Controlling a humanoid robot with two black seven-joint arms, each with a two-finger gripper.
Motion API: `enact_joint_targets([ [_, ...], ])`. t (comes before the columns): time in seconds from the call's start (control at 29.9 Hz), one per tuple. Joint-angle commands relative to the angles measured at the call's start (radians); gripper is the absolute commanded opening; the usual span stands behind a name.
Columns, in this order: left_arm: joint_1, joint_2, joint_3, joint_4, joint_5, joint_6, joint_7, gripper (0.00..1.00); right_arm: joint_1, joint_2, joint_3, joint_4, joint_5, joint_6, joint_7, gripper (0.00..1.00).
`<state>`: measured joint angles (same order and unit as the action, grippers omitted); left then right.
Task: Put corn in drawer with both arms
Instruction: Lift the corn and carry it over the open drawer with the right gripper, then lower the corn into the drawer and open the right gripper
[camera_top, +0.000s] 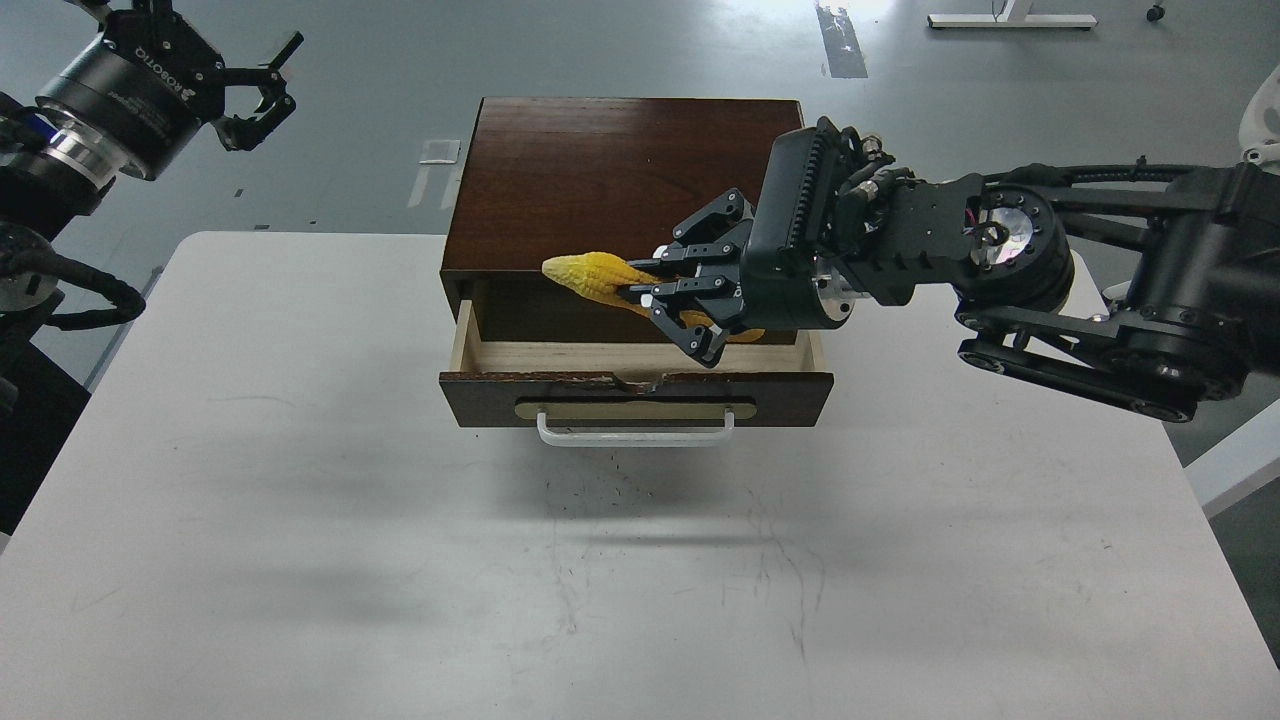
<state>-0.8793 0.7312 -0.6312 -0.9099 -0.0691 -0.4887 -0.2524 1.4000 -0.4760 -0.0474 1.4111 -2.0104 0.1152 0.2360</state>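
Yellow plastic-looking corn (592, 276) sits clamped in the right gripper (668, 300), held roughly level above the open drawer (640, 356), pointed tip to the left. Fingers close on its thick half; the tip pokes out past the drawer's back-left part, in front of the box face.

Judgement: step in hand is the drop into the drawer.
- The cob runs along the drawer's long side, which suits it. Keep that alignment.
- Lower until the cob is just above the pale wood floor, then let go. A release from height risks a bounce or a roll over the low front.
- Drawer opening front to back looks shallow, so centre the cob between dark front and box face before lowering.
- Retract straight up; the lower finger links sit near the front panel's chipped top edge.

Left gripper (262, 92) is raised far left, well apart from the box (620, 160), fingers spread, holding nothing. It looks free to push the white handle (636, 432) shut afterwards.

Table (300, 560) is pale and scuffed.

Writing: "ROBOTIQ" in white on the left gripper's body. No other legible labels.
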Motion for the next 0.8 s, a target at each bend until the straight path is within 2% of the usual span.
enact_joint_targets([
  [0.0, 0.0, -0.003, 0.001, -0.001, 0.0, 0.0, -0.001, 0.98, -0.006, 0.025, -0.012, -0.02, -0.002, 0.0, -0.001, 0.25],
  [0.03, 0.0, -0.001, -0.001, 0.0, 0.0, 0.0, -0.001, 0.98, -0.007, 0.033, -0.012, -0.029, -0.002, -0.002, -0.001, 0.33],
  [0.13, 0.0, -0.001, -0.001, 0.0, 0.0, 0.0, -0.001, 0.98, -0.009, 0.042, -0.012, -0.041, -0.002, -0.005, -0.001, 0.46],
  [0.23, 0.0, 0.0, -0.001, -0.001, 0.0, 0.0, -0.001, 0.98, -0.01, 0.042, -0.012, -0.046, -0.002, -0.005, -0.001, 0.53],
  [0.43, 0.0, 0.0, -0.002, -0.001, 0.0, 0.0, -0.001, 0.98, -0.009, 0.042, -0.011, -0.046, 0.001, -0.005, 0.0, 0.64],
  [0.67, 0.0, 0.002, -0.002, 0.0, 0.0, 0.0, -0.001, 0.98, -0.006, 0.042, -0.005, -0.046, 0.018, -0.009, 0.009, 0.7],
  [0.77, 0.0, 0.005, -0.004, -0.001, 0.0, 0.0, -0.001, 0.98, -0.001, 0.03, 0.036, -0.049, 0.054, -0.012, 0.009, 0.76],
])
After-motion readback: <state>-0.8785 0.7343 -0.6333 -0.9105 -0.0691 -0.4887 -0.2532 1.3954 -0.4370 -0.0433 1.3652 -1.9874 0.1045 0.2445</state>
